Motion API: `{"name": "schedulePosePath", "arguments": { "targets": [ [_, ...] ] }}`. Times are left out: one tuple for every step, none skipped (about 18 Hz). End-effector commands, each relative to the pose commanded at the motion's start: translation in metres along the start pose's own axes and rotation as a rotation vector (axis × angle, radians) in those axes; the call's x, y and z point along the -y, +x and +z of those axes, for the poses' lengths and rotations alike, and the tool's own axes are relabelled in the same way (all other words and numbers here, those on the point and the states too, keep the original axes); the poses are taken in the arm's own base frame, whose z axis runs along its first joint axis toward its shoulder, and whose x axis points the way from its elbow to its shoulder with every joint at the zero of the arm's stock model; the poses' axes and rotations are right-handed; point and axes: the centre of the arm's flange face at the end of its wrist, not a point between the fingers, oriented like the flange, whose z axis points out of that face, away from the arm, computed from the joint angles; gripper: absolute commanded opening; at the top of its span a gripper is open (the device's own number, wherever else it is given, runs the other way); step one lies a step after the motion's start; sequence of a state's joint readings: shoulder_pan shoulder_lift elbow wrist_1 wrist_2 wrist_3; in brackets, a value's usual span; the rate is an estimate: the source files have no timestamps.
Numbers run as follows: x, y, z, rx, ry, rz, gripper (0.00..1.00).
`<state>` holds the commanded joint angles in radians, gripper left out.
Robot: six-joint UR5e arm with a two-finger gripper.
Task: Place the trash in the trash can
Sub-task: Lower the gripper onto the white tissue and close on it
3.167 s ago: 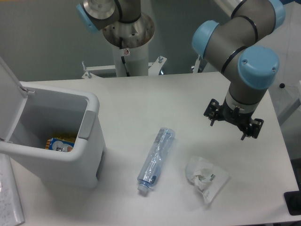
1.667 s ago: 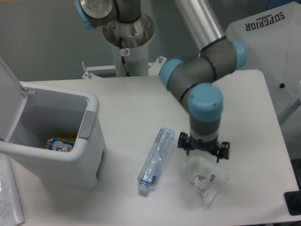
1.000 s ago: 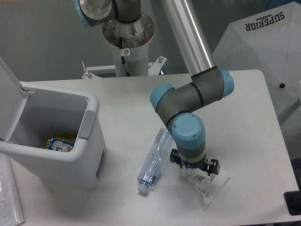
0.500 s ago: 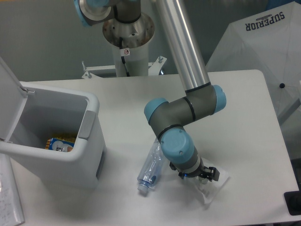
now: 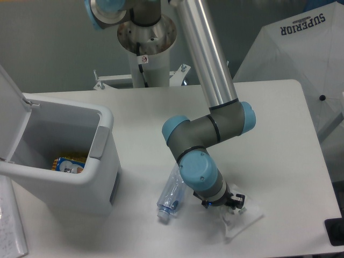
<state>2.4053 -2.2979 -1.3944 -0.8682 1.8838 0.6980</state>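
The crushed clear bluish bottle (image 5: 170,196) lies on the white table (image 5: 150,118), its upper half hidden behind my wrist. The crumpled white wrapper (image 5: 242,217) lies just right of it, partly hidden under my gripper. My gripper (image 5: 226,205) points down onto the wrapper; its dark base shows below the wrist, but I cannot tell how the jaws stand. The light-grey trash can (image 5: 102,156) stands at the left with its lid flipped open.
An orange-and-blue packet (image 5: 69,164) lies at the bottom of the trash can. A white cover with the word SUPERIOR (image 5: 301,37) stands at the back right. A dark object (image 5: 336,231) sits at the table's right front edge.
My arm swung in from the right, came down over the wrapper, and has sunk lower onto it. The wrapper looks flatter. The bottle has not moved.
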Motion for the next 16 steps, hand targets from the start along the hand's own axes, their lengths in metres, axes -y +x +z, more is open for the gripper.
{"name": "schedulePosePath", "arguments": {
  "targets": [
    [0.000,-0.001,0.000,-0.001,0.001,-0.001,0.06],
    [0.000,-0.001,-0.002,0.001,0.003,0.001,0.03],
    [-0.001,-0.002,-0.004,0.001,0.006,-0.002,0.03],
    [-0.001,-0.003,-0.006,0.001,0.010,-0.003,0.03],
    [-0.001,-0.003,-0.007,-0.004,0.018,-0.005,0.03],
    [-0.001,-0.006,-0.015,-0.006,0.034,-0.010,0.03],
    [-0.003,-0.009,-0.023,-0.012,0.051,-0.016,0.03],
    [-0.004,-0.012,-0.031,-0.023,0.075,-0.022,0.03],
    [-0.005,-0.014,-0.040,-0.033,0.100,-0.029,0.03],
    [-0.006,-0.017,-0.046,-0.045,0.122,-0.036,0.03],
    [-0.009,-0.022,-0.055,-0.056,0.147,-0.047,0.03],
    [-0.012,-0.025,-0.067,-0.071,0.179,-0.055,0.03],
    [-0.015,-0.028,-0.076,-0.100,0.217,-0.072,0.03],
    [-0.019,-0.031,-0.084,-0.136,0.257,-0.093,0.03],
    [-0.021,-0.033,-0.098,-0.168,0.303,-0.112,0.04],
    [-0.021,-0.033,-0.112,-0.192,0.344,-0.121,0.06]
  ]
}}
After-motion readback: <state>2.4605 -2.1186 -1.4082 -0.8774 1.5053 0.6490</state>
